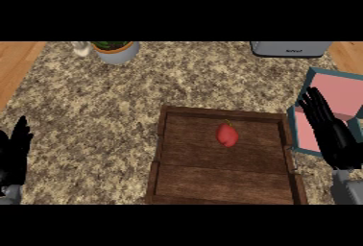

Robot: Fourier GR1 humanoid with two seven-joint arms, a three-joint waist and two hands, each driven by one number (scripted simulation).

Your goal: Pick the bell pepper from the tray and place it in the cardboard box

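Granite counter (92,110): bell pepper (227,135) in tray (212,187)

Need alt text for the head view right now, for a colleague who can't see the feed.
A red bell pepper lies untouched in a dark wooden tray on a speckled counter, with neither hand holding anything. The open right hand hovers over the teal-and-pink cardboard box right of the tray; the open left hand rests at the left edge. A potted plant stands at the far edge.
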